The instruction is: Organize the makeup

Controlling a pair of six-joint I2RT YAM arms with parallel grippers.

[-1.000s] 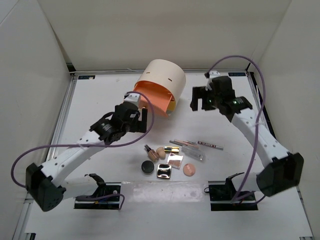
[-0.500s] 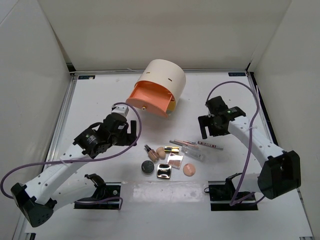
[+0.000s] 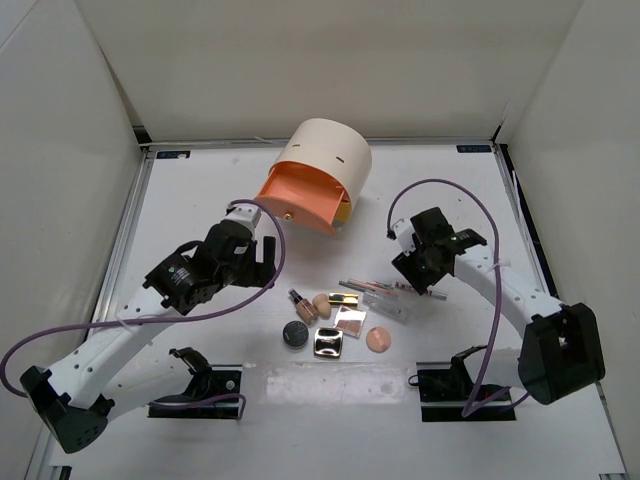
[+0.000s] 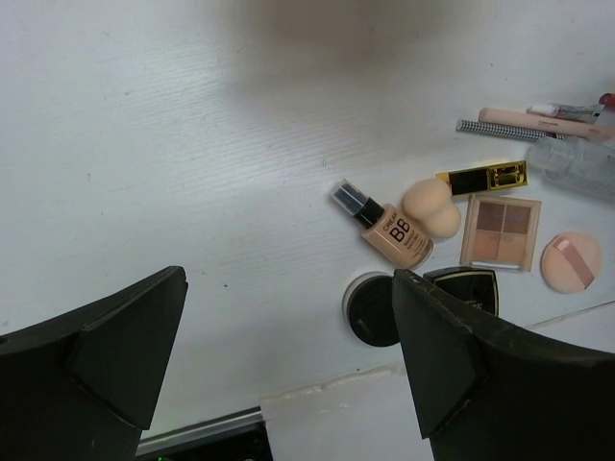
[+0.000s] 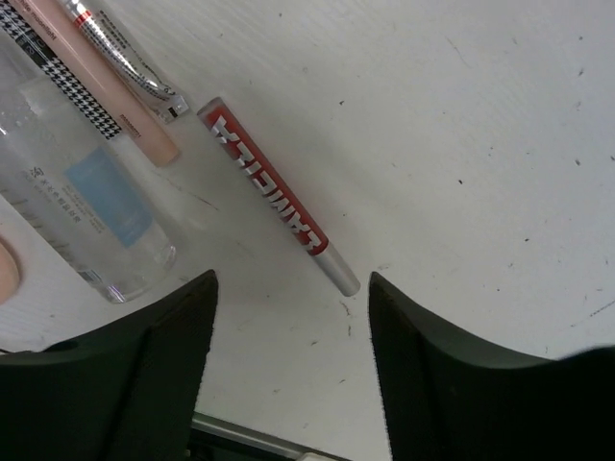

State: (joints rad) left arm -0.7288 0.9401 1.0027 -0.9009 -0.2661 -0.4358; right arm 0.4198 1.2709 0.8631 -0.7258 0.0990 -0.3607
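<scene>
counter (image 5: 461, 115) matt white, speckled | red pencil (image 5: 274, 192) glossy, silvery metallic tip | clear case (image 5: 96, 221) see-through plastic | square compact (image 3: 328, 343) mirror-shiny | peach puff (image 4: 571, 261) soft, matt

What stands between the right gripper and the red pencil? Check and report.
Nothing visible. The right gripper is open over the red pencil, with one finger on either side of the pencil's silver end and nothing lying in the gap. The clear bottle and the peach pencil lie off to one side of it.
</scene>
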